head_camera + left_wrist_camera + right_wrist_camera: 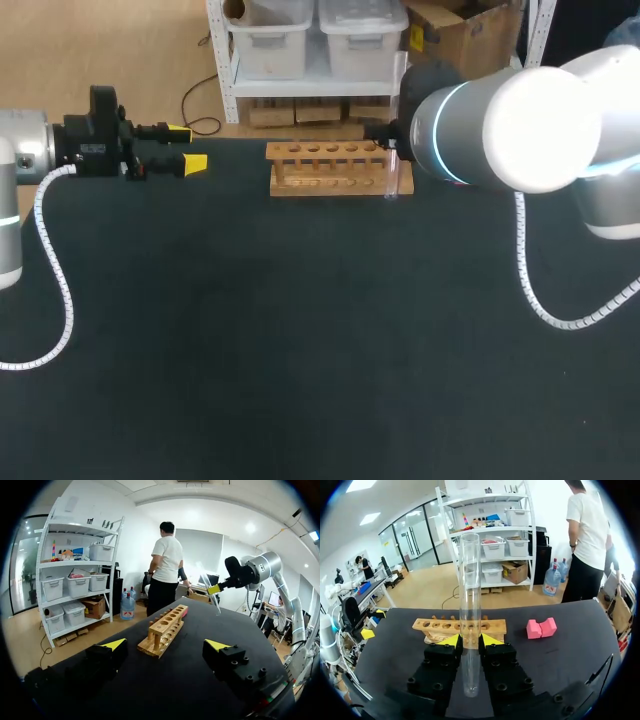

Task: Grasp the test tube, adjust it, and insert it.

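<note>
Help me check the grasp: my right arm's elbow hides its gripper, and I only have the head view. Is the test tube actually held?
Observer: Yes. In the right wrist view the right gripper is shut on the test tube, holding it roughly upright.
Operator: Is it in a hole already?
Observer: No. The left wrist view shows it beyond the far end of the wooden rack, in none of its holes.
Operator: Anything else near the rack?
Observer: Pink blocks lie on the table beside the rack, apart from it.
</note>
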You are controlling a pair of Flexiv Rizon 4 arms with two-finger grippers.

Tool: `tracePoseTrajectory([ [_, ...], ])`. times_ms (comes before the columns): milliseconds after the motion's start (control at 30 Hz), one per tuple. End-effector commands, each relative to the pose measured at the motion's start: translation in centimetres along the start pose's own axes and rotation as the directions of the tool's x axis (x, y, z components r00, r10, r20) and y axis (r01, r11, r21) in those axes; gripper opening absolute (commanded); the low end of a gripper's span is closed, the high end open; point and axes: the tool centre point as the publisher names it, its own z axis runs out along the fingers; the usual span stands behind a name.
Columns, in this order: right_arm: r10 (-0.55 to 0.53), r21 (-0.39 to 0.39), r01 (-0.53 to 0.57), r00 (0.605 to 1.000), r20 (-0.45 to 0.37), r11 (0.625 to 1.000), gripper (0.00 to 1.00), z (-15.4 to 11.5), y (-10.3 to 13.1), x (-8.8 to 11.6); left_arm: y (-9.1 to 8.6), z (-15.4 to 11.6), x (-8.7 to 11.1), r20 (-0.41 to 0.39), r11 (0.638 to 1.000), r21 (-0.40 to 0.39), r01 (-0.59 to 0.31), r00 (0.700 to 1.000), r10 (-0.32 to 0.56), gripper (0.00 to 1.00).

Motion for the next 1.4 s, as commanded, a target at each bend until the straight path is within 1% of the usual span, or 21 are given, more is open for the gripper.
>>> tracePoseTrajectory([
  [33, -0.002, -0.014, 0.002, 1.000, 0.011, 1.000, 0.00, 0.63, 0.02, -0.11, -0.06, -0.03, 0.13, 0.005, 1.000, -0.002, -0.003, 1.000, 0.003, 1.00],
  [133, -0.003, -0.025, 0.003, 1.000, 0.024, 1.000, 0.00, 0.55, 0.07, -0.44, -0.06, -0.03, 0.13, 0.005, 1.000, -0.002, -0.003, 1.000, 0.003, 1.00],
  [1400, -0.003, -0.025, 0.003, 1.000, 0.024, 1.000, 0.00, 0.55, 0.07, -0.44, -0.06, -0.03, 0.13, 0.005, 1.000, -0.002, -0.003, 1.000, 0.003, 1.00],
])
